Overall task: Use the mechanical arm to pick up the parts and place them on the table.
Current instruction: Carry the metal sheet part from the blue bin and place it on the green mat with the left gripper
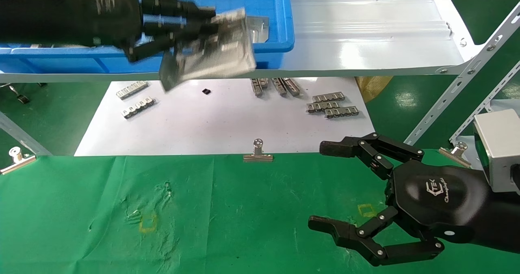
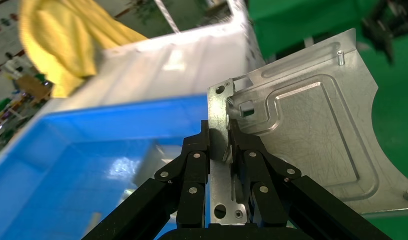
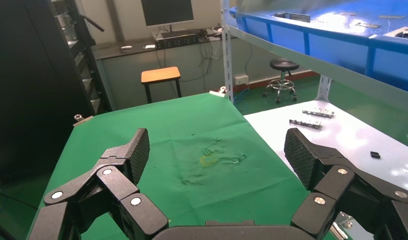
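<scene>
My left gripper [image 1: 207, 26] is shut on the folded flange of a silver plate [image 1: 219, 59] and holds it in the air over the front wall of the blue bin [image 1: 284, 22], above the white paper. In the left wrist view the fingers [image 2: 194, 160] pinch the flange, and the plate [image 2: 312, 135] hangs out to one side. Another plate [image 1: 258, 27] lies inside the bin. My right gripper [image 1: 321, 184] is open and empty, low over the green table [image 1: 203, 209] at the right. It also shows open in the right wrist view [image 3: 217, 155].
A white paper sheet [image 1: 223, 119] carries grey toothed strips [image 1: 331, 105] and a small black piece [image 1: 206, 91]. Binder clips [image 1: 257, 152] pin the cloth edge. The glossy white shelf [image 1: 365, 30] overhangs at the back, with angled metal struts [image 1: 459, 91] at the right.
</scene>
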Controlling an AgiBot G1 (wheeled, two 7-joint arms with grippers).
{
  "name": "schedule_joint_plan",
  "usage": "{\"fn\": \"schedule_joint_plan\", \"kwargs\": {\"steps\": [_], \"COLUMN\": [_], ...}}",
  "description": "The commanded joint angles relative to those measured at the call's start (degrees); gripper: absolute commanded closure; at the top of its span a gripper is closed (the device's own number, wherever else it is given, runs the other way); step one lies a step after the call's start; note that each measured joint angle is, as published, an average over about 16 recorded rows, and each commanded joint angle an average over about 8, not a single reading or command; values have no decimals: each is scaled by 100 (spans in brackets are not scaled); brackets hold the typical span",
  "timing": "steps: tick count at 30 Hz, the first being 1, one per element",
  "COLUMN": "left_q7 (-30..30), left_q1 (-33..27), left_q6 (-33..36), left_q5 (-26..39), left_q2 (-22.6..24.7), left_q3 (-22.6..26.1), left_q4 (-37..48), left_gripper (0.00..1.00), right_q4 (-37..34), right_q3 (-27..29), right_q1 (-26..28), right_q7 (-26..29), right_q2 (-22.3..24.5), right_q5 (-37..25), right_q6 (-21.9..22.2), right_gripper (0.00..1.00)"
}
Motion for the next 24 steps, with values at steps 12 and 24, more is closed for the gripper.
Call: {"fn": "schedule_joint_plan", "kwargs": {"steps": [12,24], "left_q7": [913,3126], "left_q1": [1428,2182], "left_q6": [-40,-272], "left_q5": [-1082,-657], "left_q2": [-1579,-1408], "left_q3": [1300,1927], "left_q4": [-2371,-1064], "left_gripper": [100,100], "right_q4": [0,0], "right_q3": [0,0], "right_q1": [0,0], "right_q7": [0,0], "right_q2": [0,0], "right_q5": [0,0], "right_q6": [0,0], "right_gripper": [0,0]}}
